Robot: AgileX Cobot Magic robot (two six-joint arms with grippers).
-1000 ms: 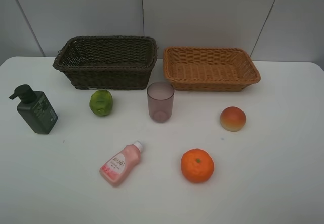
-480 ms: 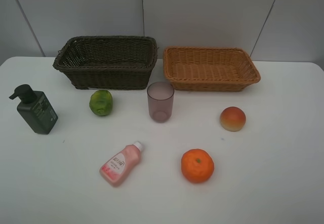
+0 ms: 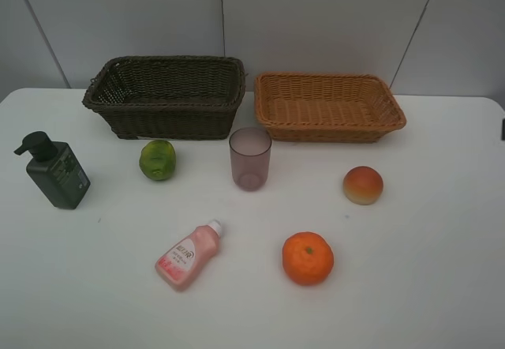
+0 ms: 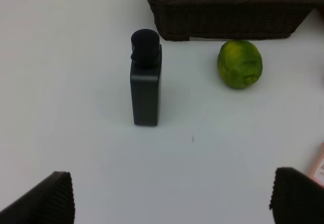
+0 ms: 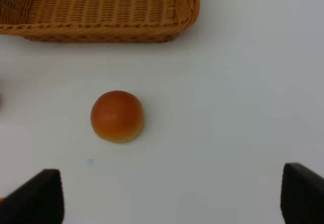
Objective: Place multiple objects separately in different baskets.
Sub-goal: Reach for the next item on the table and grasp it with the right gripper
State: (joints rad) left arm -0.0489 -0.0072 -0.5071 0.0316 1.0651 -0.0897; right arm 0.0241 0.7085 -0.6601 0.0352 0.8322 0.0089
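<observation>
On the white table stand the dark brown basket (image 3: 166, 96) and the light orange-tan basket (image 3: 327, 106) at the back. In front lie the dark green pump bottle (image 3: 55, 171), green citrus (image 3: 158, 159), mauve cup (image 3: 250, 157), peach (image 3: 363, 185), pink bottle (image 3: 188, 254) and tangerine (image 3: 308, 258). My left gripper (image 4: 172, 203) is open and empty, short of the pump bottle (image 4: 146, 79) and citrus (image 4: 240, 64). My right gripper (image 5: 172, 198) is open and empty, short of the peach (image 5: 117, 116), with the tan basket (image 5: 101, 11) beyond.
A grey panelled wall stands behind the baskets. A small dark part (image 3: 503, 128) shows at the right edge of the exterior view. The pink bottle's edge (image 4: 319, 165) shows in the left wrist view.
A small dark part has appeared at the right edge of the exterior view. None of the objects has moved.
</observation>
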